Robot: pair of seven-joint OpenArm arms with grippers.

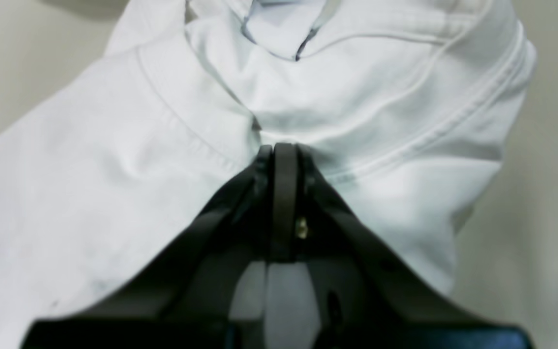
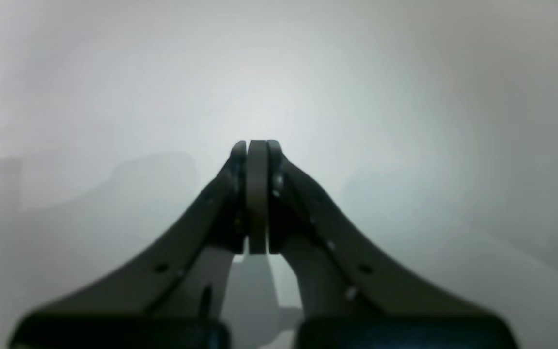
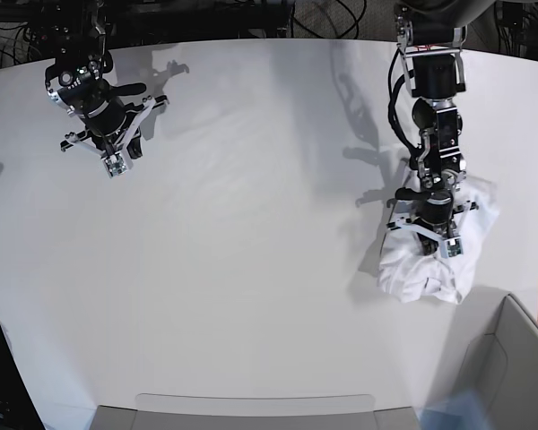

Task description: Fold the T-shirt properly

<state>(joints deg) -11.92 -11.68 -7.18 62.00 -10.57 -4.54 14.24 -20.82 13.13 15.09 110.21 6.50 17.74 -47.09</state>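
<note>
The T-shirt [image 1: 114,160] is soft white cotton cloth, matt and wrinkled, with raised stitched seams and faint grey smudges near one edge. The left gripper [image 1: 285,148] is black plastic with a slight sheen; a matt dark rubbery pad sits between its jaws. The right gripper [image 2: 257,144] looks the same: dark moulded plastic, matt grey pad. The counter [image 3: 251,269] is a smooth, hard, off-white surface, evenly matt with soft shadows.
</note>
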